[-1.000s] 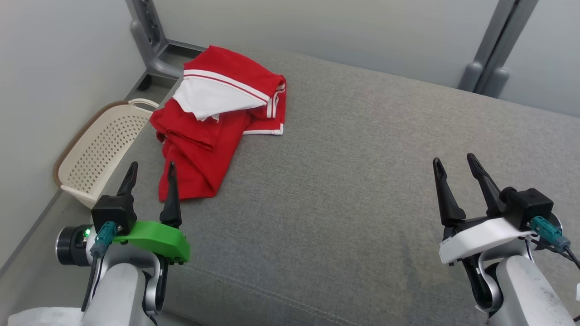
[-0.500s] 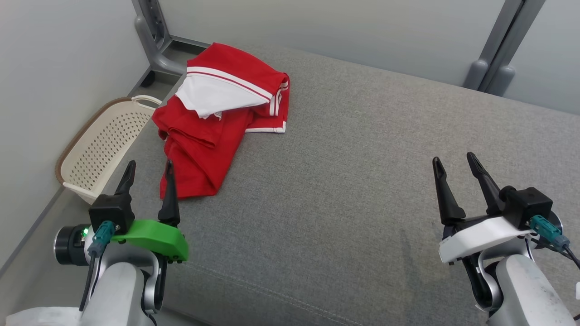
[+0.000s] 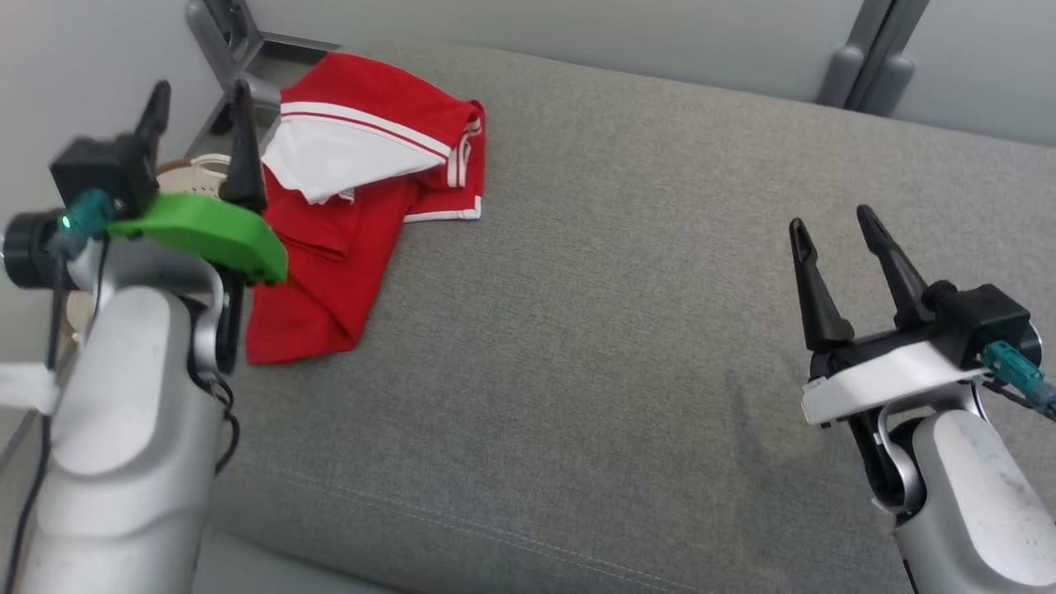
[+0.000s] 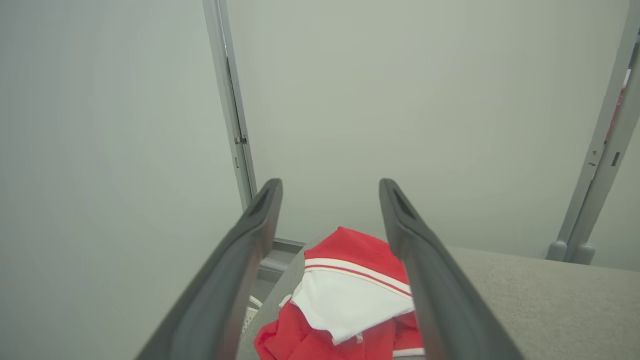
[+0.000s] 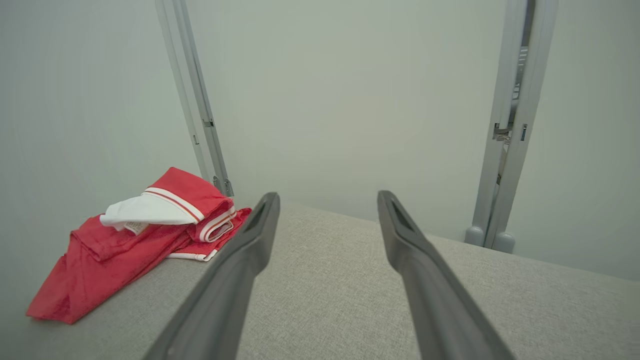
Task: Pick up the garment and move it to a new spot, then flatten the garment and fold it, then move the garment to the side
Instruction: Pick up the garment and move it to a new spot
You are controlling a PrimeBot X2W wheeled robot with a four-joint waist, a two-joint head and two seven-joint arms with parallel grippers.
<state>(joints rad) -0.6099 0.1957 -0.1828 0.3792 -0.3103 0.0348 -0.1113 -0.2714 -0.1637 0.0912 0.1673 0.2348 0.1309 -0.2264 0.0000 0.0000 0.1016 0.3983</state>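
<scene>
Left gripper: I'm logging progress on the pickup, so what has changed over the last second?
The left gripper has risen and gone forward toward the garment, jaws open, holding nothing. The head view itself shifted, so the camera moved too. The garment lies crumpled and untouched at the far left corner of the grey surface as before; the right gripper stays open and empty.

Grey arms [image 3: 124, 396] carry black two-fingered hands: the left hand [image 3: 200, 85], upper left, on a green bracket [image 3: 206, 235] beside a glowing green light [image 3: 64, 220]; the right hand [image 3: 830, 217] on a white bracket [image 3: 891, 375] with a teal plug [image 3: 1011, 367].
</scene>
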